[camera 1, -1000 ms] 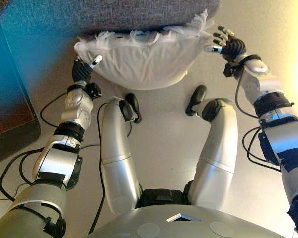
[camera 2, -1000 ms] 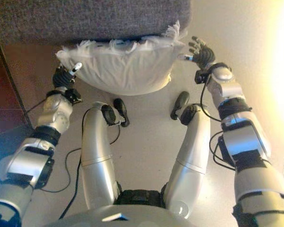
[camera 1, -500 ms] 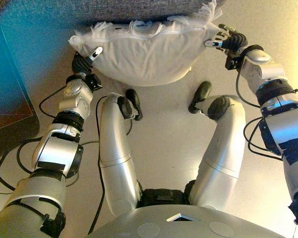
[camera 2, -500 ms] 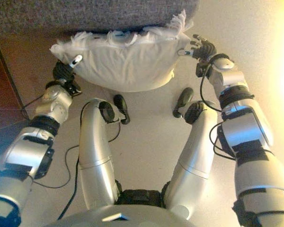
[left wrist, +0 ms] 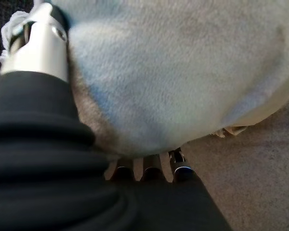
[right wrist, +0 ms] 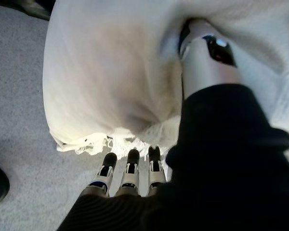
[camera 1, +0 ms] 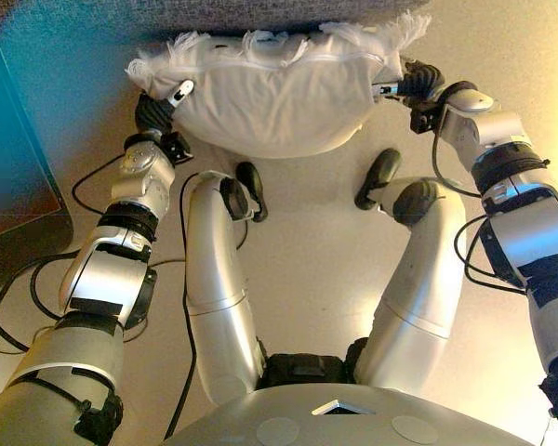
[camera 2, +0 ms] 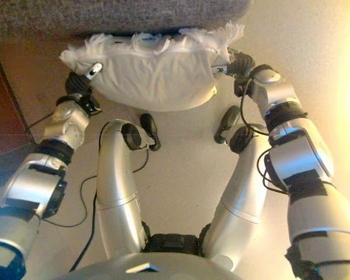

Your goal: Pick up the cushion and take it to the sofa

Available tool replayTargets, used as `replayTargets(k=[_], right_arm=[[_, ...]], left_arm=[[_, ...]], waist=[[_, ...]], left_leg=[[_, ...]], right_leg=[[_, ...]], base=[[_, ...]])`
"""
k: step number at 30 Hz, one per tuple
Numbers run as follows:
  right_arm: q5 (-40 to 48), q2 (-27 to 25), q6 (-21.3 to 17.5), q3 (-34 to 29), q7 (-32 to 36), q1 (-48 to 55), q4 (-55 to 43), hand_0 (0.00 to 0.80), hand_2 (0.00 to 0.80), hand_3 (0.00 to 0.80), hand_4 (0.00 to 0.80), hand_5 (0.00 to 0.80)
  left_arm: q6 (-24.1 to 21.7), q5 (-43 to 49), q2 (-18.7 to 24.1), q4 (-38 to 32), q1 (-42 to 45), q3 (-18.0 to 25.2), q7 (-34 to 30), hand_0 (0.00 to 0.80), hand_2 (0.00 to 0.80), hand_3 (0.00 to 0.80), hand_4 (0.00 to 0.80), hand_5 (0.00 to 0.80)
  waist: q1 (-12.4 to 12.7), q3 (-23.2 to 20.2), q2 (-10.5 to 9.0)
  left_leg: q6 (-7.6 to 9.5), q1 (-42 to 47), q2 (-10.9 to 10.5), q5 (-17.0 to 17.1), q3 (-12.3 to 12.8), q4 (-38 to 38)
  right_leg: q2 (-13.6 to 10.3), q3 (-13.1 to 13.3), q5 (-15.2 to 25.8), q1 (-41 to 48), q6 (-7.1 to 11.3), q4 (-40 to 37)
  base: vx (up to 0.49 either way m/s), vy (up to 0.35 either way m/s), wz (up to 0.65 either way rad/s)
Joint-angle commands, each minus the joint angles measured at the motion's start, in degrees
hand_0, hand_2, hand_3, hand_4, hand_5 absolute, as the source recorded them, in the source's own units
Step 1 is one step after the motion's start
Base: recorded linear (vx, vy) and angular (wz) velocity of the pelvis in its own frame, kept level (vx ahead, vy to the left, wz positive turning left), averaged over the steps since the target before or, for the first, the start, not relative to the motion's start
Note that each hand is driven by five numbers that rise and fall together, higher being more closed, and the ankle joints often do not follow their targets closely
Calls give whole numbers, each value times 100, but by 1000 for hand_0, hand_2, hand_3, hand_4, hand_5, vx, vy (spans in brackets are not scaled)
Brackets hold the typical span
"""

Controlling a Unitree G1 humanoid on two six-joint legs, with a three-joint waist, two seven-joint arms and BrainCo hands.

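Observation:
A white cushion (camera 1: 274, 102) with a fringed edge rests between my two hands, its top edge against the grey sofa (camera 1: 260, 14). My left hand (camera 1: 153, 113) is open around its left end. In the left wrist view the thumb (left wrist: 36, 45) presses into the cushion (left wrist: 183, 72) and the fingers (left wrist: 178, 168) sit beneath it. My right hand (camera 1: 418, 82) is open around the right end. In the right wrist view its thumb (right wrist: 207, 62) digs into the cushion (right wrist: 111, 72) and its fingers (right wrist: 130, 168) sit under the fringe.
A dark wooden cabinet (camera 1: 9, 186) stands at the left beside the sofa. Pale floor (camera 1: 307, 251) lies below the cushion and runs on to the right.
My right hand has moved in from beside the cushion's right corner and reached that end. The cushion is still against the sofa. The left hand stays open.

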Motion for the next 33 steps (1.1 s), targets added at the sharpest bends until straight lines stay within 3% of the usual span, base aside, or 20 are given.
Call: replayTargets(k=[1,5,6,7,14,23,33], right_arm=[[-82,190,30,266,193,-370,-137,0,0,0,0,0],[-280,240,115,415,374,-366,-381,0,0,0,0,0],[-368,231,93,462,387,-363,-436,0,0,0,0,0],[-427,223,58,510,345,-362,-465,800,800,800,800,800],[-380,188,2,600,173,-351,-649,800,800,800,800,800],[241,241,-579,256,-73,-101,-830,800,800,800,800,800],[810,218,-1449,-539,-362,1533,-2210,800,800,800,800,800]], left_arm=[[-230,-43,-126,-428,-129,-172,-93,0,0,0,0,0],[-266,-96,-130,-677,-115,-283,-406,0,0,0,0,0],[-257,-94,-122,-754,-136,-321,-502,348,348,348,348,348],[-262,-84,-120,-809,-149,-368,-566,791,791,791,791,791],[-348,-87,-114,-958,-211,-495,-701,800,800,800,800,800],[-577,124,-135,-1067,-49,-449,-704,800,800,800,800,800],[-1492,544,-463,-1791,1100,-77,-553,800,800,800,800,800]], waist=[[26,-26,353],[45,-26,373],[47,-26,375],[48,-26,377],[31,-26,356],[9,-26,320],[-124,-26,139]], left_leg=[[-314,89,-71,204,18,-501],[-322,43,-81,235,24,-517],[-325,39,-83,242,30,-532],[-322,43,-76,249,35,-534],[-320,42,-55,249,30,-496],[-363,350,-6,277,55,-755],[-637,2006,159,663,269,-2177]], right_leg=[[-100,674,-201,446,397,-237],[-120,680,-171,411,400,-261],[-124,678,-158,417,404,-286],[-128,675,-145,422,405,-293],[-137,685,-69,434,432,-327],[-66,614,79,713,500,-628],[127,304,473,2292,838,-1809]], base=[[-5,35,3],[0,26,10],[8,16,8],[12,14,4],[9,7,3],[2,2,-1],[27,-4,-12]])
